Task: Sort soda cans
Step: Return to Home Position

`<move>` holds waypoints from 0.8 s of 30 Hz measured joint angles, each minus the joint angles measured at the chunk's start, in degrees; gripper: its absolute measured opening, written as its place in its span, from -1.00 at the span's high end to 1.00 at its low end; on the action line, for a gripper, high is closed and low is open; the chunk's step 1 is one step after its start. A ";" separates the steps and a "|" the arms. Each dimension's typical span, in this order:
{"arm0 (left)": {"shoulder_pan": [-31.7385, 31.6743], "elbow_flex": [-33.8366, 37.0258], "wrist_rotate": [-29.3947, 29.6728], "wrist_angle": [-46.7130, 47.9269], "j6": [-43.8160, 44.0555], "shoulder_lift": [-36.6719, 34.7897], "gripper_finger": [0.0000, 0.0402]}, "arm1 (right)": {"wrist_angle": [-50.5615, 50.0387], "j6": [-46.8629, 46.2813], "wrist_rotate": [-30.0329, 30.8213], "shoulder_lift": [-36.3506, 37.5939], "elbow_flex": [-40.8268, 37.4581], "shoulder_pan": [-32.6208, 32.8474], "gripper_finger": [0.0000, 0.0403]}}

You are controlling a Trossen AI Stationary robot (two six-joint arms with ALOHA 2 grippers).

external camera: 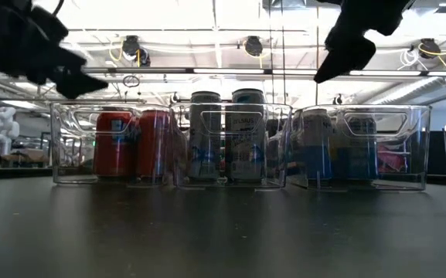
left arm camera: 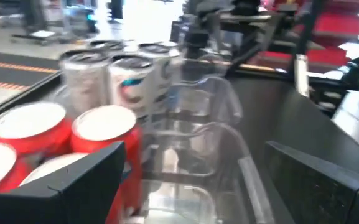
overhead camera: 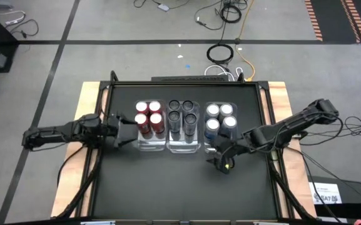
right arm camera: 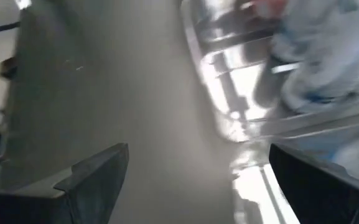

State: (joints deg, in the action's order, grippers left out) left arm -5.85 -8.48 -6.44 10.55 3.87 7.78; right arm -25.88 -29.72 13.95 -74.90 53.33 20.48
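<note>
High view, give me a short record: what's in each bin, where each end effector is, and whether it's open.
left bin: four red cans
middle bin: four dark cans
right bin: four blue-white cans
left end effector: open, empty, beside the left bin's outer side
right end effector: open, empty, just off the right bin's near end

I see three clear bins in a row mid-counter [overhead camera: 180, 187]: left bin [external camera: 72, 147], middle bin [external camera: 278, 174], right bin [external camera: 396, 147], side by side. Coiled black cable [overhead camera: 220, 53] on the floor beyond. White sheet [overhead camera: 326, 192] on the floor, right side.
</note>
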 joint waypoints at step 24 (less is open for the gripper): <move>-0.12 4.88 -0.06 -2.46 2.80 -7.75 -0.94 | 5.09 7.52 0.68 17.93 -11.59 -5.55 -0.90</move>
State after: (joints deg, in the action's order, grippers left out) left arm -5.98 -3.60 -6.50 8.09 6.67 0.03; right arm -20.79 -22.20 14.63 -56.97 41.74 14.92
